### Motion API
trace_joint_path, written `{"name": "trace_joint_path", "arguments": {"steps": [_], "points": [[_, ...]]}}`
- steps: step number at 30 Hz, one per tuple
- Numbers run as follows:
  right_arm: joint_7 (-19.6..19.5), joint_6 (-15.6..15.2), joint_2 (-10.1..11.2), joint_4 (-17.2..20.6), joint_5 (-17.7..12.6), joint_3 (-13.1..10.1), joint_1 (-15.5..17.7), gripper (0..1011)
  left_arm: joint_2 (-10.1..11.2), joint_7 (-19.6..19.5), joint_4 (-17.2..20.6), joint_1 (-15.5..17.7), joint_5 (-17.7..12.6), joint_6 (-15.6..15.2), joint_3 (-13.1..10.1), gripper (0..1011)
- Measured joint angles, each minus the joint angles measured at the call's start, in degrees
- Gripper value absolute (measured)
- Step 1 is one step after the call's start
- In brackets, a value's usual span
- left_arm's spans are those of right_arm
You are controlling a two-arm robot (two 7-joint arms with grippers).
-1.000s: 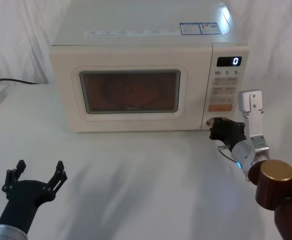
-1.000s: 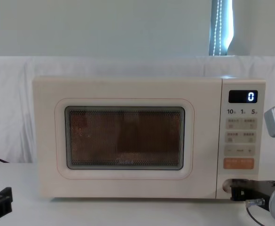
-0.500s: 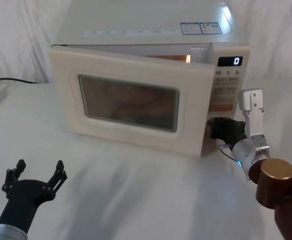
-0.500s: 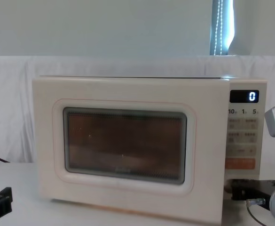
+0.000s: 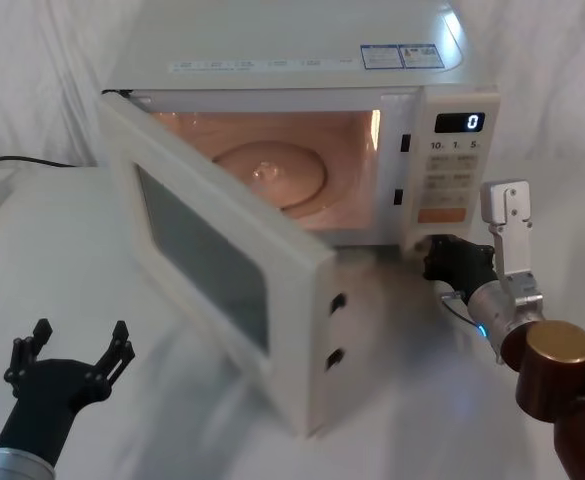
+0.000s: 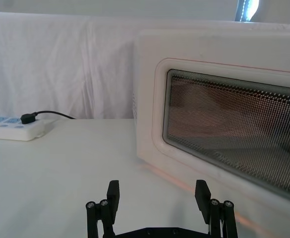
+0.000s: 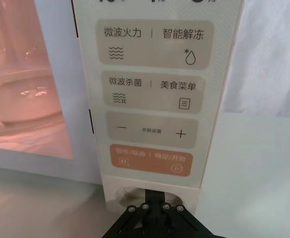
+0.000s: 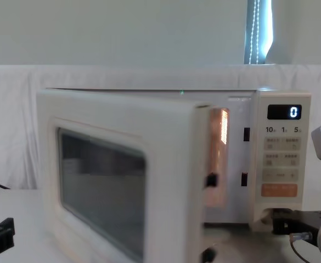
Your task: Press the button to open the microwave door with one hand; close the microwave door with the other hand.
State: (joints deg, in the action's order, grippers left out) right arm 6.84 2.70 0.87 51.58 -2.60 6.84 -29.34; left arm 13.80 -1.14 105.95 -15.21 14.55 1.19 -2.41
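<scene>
At the panel's bottom, right end effector [image 5: 434,258] sits on the button [image 7: 130,193], can't tell its fingers. Microwave door [image 5: 222,290] swings out left-hinged, free edge toward the robot. Left end effector [image 5: 77,345] spread apart.

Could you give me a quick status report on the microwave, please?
Right gripper at the button. Microwave door swung wide open, cavity lit. Left gripper open, low, short of the door.

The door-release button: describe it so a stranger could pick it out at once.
Find the cream microwave and its narrow control panel on the right side, under the lit display. Go down past the orange key to the very bottom: the button is there, with the right tool at it. Unlike the printed keys above, it is wide, plain, cream and thin-rimmed.
</scene>
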Motion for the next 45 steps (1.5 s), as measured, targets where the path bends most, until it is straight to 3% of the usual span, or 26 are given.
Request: {"name": "trace_joint_path", "arguments": {"steps": [21,33,45], "points": [[-0.6,-2.7,1.7,16.5,0.8,1.2,10.7,0,0.0,0.0,0.0,0.0,0.0,0.0,0.0,1001],[-3.0,-0.2,1.2,25.7,1.3,0.1,18.6,0,0.0,0.0,0.0,0.0,0.0,0.0,0.0,1001],[-3.7,1.2,0.3,28.2,1.1,-0.8,22.2,0,0.0,0.0,0.0,0.0,0.0,0.0,0.0,1001]]}}
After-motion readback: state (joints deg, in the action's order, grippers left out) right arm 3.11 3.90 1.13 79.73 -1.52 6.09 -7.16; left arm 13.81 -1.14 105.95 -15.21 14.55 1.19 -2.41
